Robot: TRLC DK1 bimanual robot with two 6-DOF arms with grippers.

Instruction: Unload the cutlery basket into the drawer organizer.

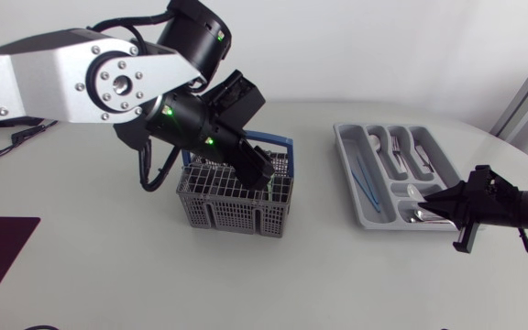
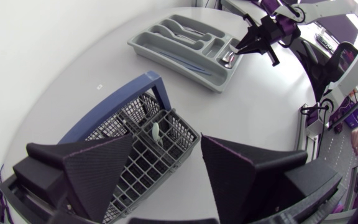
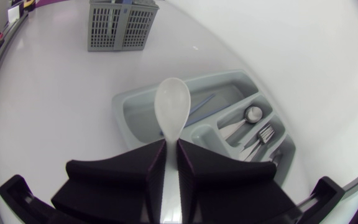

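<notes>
Left arm (image 1: 62,78) enters over the table's (image 1: 108,275) left edge and angles down toward the middle of the table. Left gripper (image 2: 166,140) is above the cutlery basket (image 1: 227,215), at the basket's right end. Its fingers (image 2: 98,165) are spread wide and grasp nothing. The grey basket stands upright near the table's middle, and its blue handle (image 2: 114,102) is raised. One pale utensil (image 2: 156,132) stands in a compartment at the basket's corner, below the gap between the spread fingers.

The grey drawer organizer (image 1: 345,156) lies flat toward the table's right edge, well apart from the basket. Its long left compartment holds two thin blue sticks (image 1: 367,179). The next compartments hold metal spoons (image 1: 394,156) and forks (image 1: 420,151).

Right gripper (image 3: 171,144) is at the organizer's near right corner. Its fingers are clenched on the handle of a white spoon (image 3: 171,106). The spoon's bowl projects ahead of the fingertips, over the organizer's near end.
</notes>
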